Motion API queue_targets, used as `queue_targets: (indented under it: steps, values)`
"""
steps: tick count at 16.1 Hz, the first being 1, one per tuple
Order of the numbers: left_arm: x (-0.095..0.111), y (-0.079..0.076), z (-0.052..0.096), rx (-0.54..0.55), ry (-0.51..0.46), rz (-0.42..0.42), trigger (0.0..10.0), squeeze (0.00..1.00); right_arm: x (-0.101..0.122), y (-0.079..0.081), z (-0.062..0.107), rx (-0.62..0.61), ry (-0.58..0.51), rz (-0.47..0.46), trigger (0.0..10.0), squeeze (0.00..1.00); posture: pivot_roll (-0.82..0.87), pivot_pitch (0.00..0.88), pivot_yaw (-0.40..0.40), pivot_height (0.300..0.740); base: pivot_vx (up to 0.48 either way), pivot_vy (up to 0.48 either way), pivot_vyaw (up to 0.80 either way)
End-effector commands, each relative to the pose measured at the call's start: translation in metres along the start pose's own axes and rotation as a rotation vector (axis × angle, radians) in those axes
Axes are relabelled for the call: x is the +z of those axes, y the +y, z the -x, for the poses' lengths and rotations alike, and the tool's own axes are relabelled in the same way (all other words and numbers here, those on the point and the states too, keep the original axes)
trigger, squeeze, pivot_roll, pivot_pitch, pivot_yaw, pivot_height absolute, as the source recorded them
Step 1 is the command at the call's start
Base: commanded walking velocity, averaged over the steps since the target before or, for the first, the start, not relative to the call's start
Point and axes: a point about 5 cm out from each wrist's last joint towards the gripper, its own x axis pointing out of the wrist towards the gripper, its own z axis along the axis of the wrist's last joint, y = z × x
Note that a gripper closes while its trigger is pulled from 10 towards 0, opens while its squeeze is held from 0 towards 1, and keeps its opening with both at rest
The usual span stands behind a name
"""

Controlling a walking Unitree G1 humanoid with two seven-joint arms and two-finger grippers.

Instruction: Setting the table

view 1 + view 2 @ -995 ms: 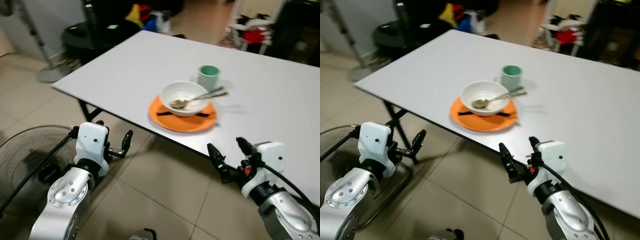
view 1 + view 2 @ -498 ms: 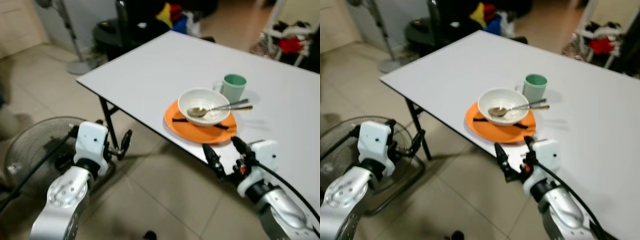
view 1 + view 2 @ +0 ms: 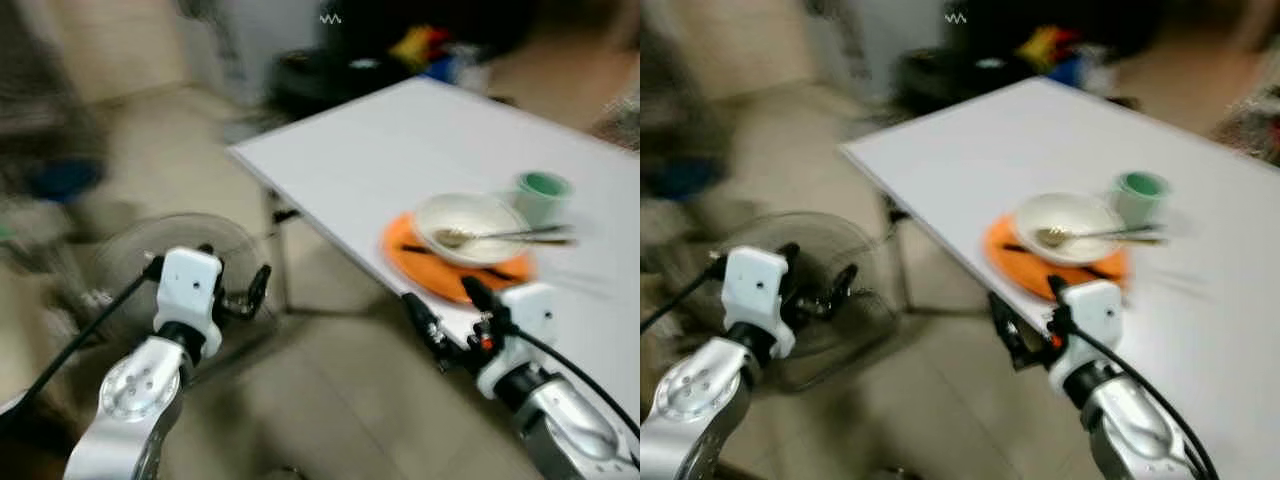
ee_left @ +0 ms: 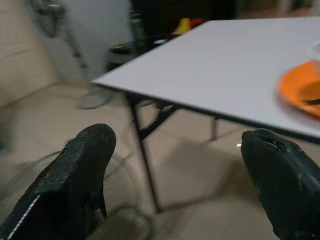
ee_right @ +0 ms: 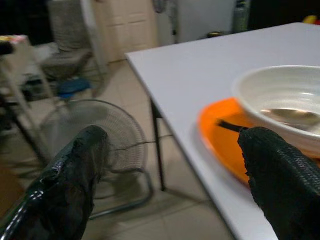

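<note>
Blurrily, as the camera swung, the head views showed a tiled floor and a white worktop (image 3: 400, 150) running off to the right. Farthest left, the left gripper (image 3: 262, 283) hung high over the floor, well apart from the worktop, holding nothing; its wrist view showed the two black fingers (image 4: 80, 170) spread wide with only floor and a worktop leg between them. Behind and just beyond it a round floor fan (image 3: 170, 255) lay on the tiles.

Next, moving right, came the worktop's near corner (image 3: 240, 155), bare. Further right, close against the near edge, sat an orange plate (image 3: 405, 245) with a white bowl (image 3: 470, 222) on it and a spoon (image 3: 500, 236) resting in the bowl, its handle pointing right. A green mug (image 3: 542, 190) stood just behind the bowl, toward the far side.

The right gripper (image 3: 448, 315) hovered above and just in front of the near edge, beside the plate. Its fingers (image 5: 75, 170) were parted and empty, the plate and bowl showing between them in the wrist view.

The risk, as I judged it: the plate lay so near the edge that a descending or advancing right gripper could clip its rim and tip bowl and spoon to the floor. The blur suggested the body was moving, which would make a clean reach harder.
</note>
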Motion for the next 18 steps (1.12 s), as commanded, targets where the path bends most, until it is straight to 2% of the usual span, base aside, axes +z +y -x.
queue_targets:
  steps: [1,6,11,15,18]
  values:
    - [0.004,0.003,-0.001,0.004,-0.012,-0.015,10.0,0.00,0.003,0.003,-0.001,0.009,-0.016,-0.004,10.0,1.00,0.13,0.000,0.025,0.740,0.000,0.000,0.80]
    - [0.004,0.003,0.000,0.003,-0.013,-0.016,10.0,0.00,0.004,0.002,-0.002,-0.005,-0.035,-0.020,10.0,1.00,0.13,0.000,0.026,0.740,0.000,0.000,0.80]
    - [0.007,0.004,0.000,0.009,-0.025,-0.023,10.0,0.00,0.000,0.002,-0.004,-0.011,-0.025,-0.080,10.0,1.00,0.14,0.000,0.027,0.740,0.000,0.000,0.80]
    - [0.010,0.008,0.001,0.012,-0.036,-0.035,10.0,0.00,-0.001,0.010,-0.007,0.056,-0.015,-0.103,10.0,1.00,0.16,0.000,0.028,0.740,0.000,0.000,0.80]
    - [0.011,0.009,0.002,0.011,-0.038,-0.034,10.0,0.00,-0.001,0.011,-0.008,0.062,-0.013,-0.105,10.0,1.00,0.17,0.000,0.027,0.740,0.000,0.000,0.80]
